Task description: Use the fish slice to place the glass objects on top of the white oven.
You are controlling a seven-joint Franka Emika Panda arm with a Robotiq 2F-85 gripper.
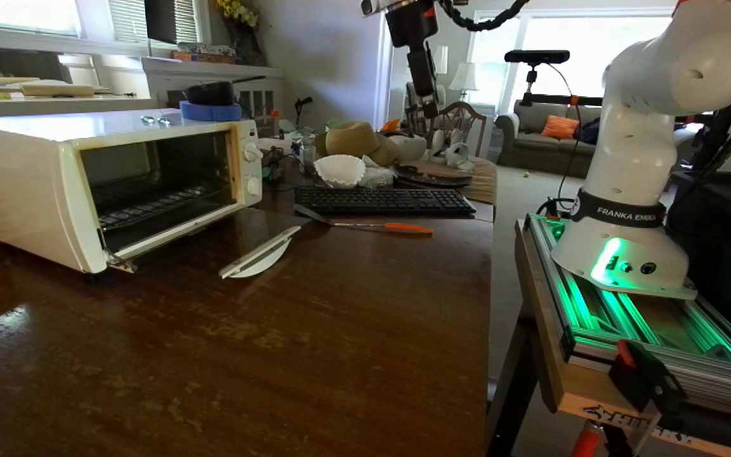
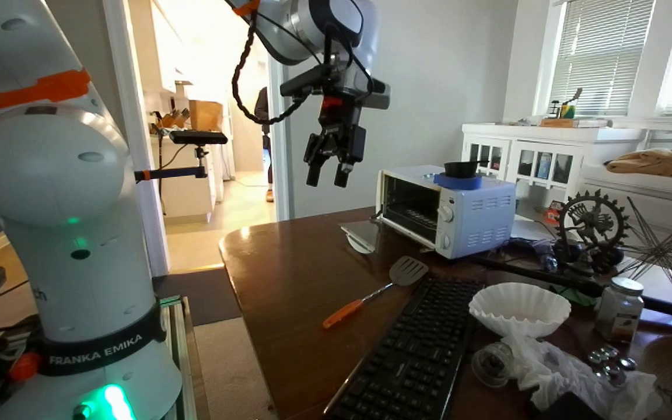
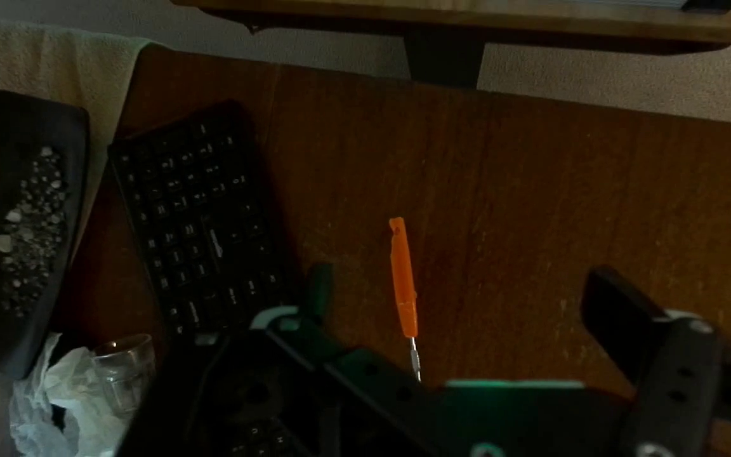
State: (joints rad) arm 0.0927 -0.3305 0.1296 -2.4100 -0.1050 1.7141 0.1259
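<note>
One white arm reads "FRANKA EMIKA"; its black gripper gapes wide above the orange-handled slotted fish slice.

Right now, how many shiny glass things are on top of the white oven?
2. On the white oven, one glass thing sits nearer the black pan, the other glass thing farther from it. More could hide behind the pan.
</note>
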